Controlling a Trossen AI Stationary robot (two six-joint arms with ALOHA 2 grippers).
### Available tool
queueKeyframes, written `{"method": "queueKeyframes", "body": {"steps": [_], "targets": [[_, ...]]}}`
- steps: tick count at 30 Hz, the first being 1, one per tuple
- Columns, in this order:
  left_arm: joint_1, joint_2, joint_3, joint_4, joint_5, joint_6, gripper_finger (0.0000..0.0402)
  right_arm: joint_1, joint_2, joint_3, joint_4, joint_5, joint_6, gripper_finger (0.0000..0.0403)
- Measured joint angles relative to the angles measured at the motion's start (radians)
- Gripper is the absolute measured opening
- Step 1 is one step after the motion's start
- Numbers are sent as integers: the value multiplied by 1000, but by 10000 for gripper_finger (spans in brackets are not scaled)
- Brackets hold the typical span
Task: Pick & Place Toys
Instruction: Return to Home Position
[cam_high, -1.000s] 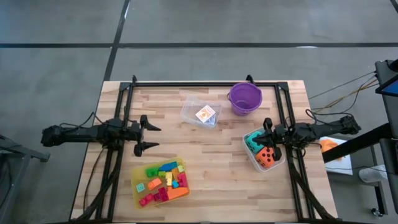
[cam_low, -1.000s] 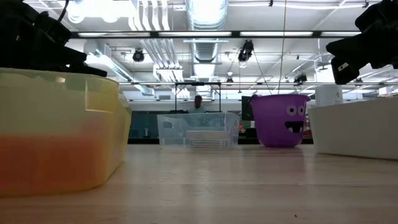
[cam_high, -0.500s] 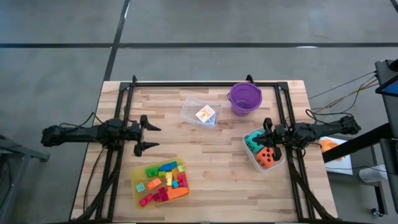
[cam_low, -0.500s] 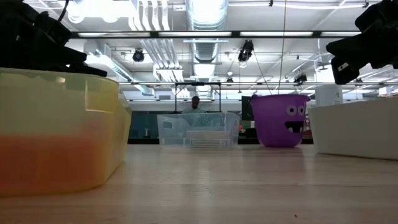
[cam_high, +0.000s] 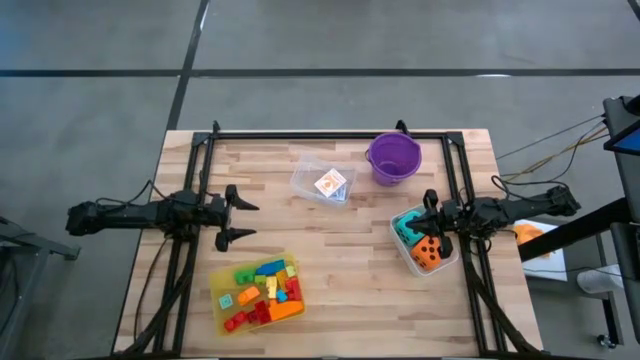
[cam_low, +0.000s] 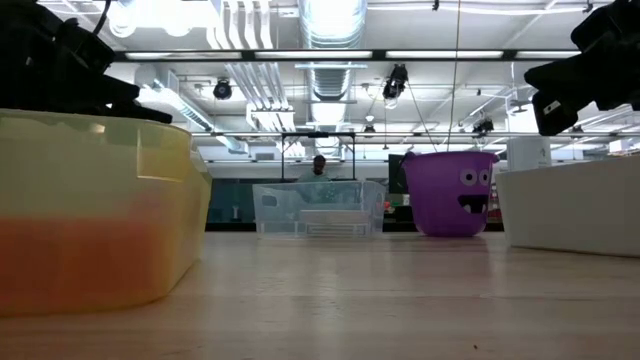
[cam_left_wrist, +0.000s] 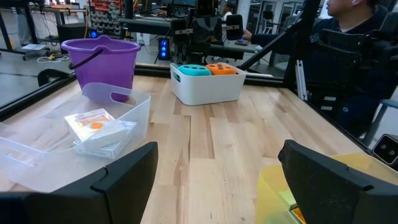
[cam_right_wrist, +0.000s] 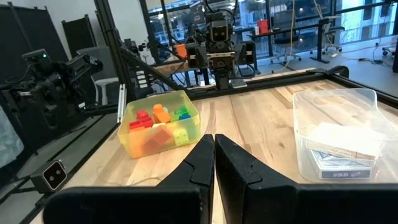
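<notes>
Left gripper (cam_high: 243, 218) hangs spread wide over the table's left side, right gripper (cam_right_wrist: 214, 146) is pinched closed by the white bin (cam_high: 397, 233) holding the dice (cam_high: 428, 252) — bricks (cam_high: 262, 290) sit in the yellow bin (cam_high: 215, 296).

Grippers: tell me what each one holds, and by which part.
Nothing is held. The left gripper is open and empty over the table's left side; the right gripper is shut on nothing by the white bin.

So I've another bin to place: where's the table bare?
The table is bare mid-way, bordered by the yellow bin, clear tub and white bin. Crowded: tub beside purple bucket; left gripper at left side, right gripper at the white bin.
</notes>
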Motion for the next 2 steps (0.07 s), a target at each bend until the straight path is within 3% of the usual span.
{"method": "queueKeyframes", "body": {"steps": [2], "targets": [[0,0,0,0,0,0,335,0,0,0,0,0,0,12]]}}
